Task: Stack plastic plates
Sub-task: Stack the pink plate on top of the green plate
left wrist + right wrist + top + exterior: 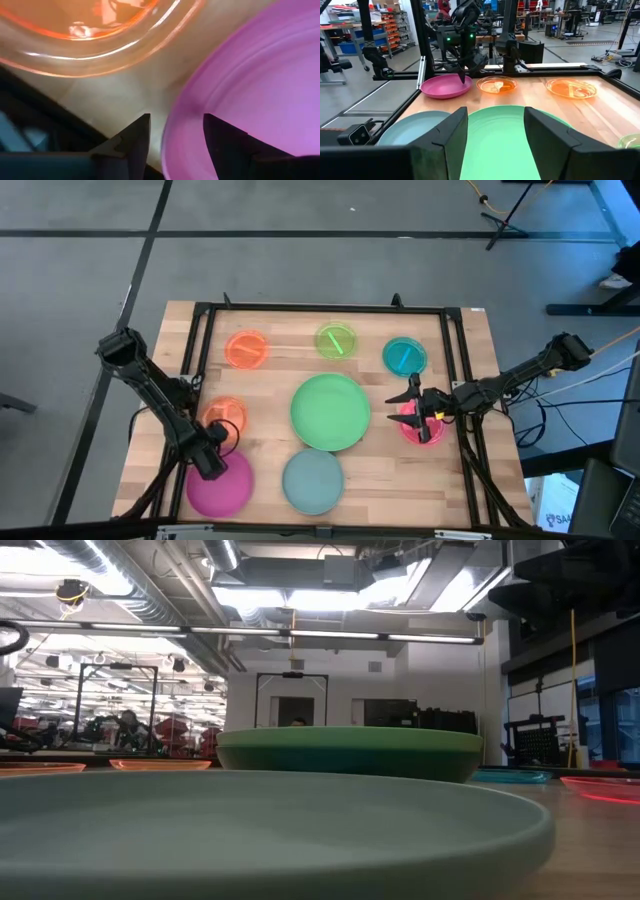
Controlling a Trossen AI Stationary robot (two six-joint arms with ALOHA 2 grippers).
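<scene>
In the high view several round plates lie flat on the table: large green (330,411), magenta (220,485), pale blue-grey (312,481), two orange (246,349) (225,416), lime (337,341), teal (404,356) and red-pink (420,426). My left gripper (212,463) is open at the magenta plate's far-left rim. In its wrist view (175,120) one finger stands inside the rim (172,135) and one outside, with a gap showing. My right gripper (403,402) is open above the red-pink plate and points at the green plate (505,135).
A black frame (200,330) runs round the wooden table top. The orange plate (90,30) lies just beyond the left fingers. The low view looks over the blue-grey plate (250,830) to the green one (350,752). Bare wood shows between the plates.
</scene>
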